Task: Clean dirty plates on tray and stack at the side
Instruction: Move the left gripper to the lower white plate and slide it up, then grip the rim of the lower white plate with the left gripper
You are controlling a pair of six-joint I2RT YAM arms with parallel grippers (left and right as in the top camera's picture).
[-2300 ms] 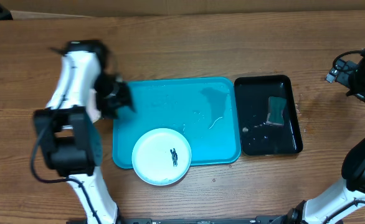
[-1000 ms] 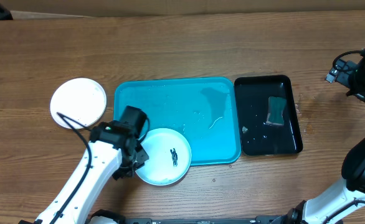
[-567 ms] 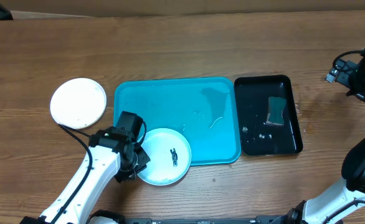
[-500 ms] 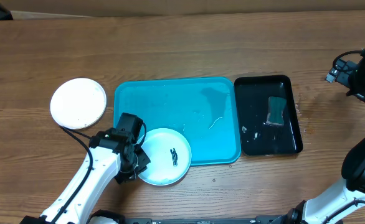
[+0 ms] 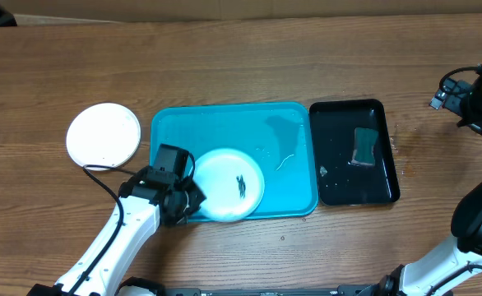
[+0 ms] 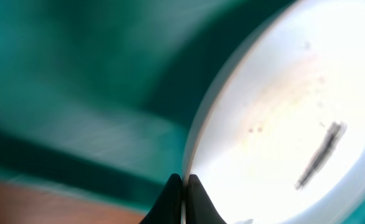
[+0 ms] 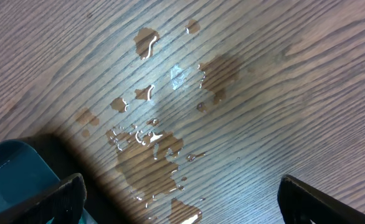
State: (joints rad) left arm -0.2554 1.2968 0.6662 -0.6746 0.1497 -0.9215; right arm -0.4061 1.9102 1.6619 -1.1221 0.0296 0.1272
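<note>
**Left claw nips smeared plate on turquoise tray**

The left claw (image 5: 188,197) is pressed together on the rim of a white plate (image 5: 229,173) marked with a black smear. The plate sits in the turquoise tray (image 5: 224,123), on the side nearest the arms' edge of the table (image 5: 241,57). The left wrist view is blurred, and whether the plate lies flat is unclear. The right claw (image 7: 179,199) is spread above puddles (image 7: 151,149) near the right edge, its arm cut off overhead. A second white plate (image 5: 104,136) rests toward the left edge. A black tray (image 5: 340,193) holds a sponge (image 5: 364,146).
</note>
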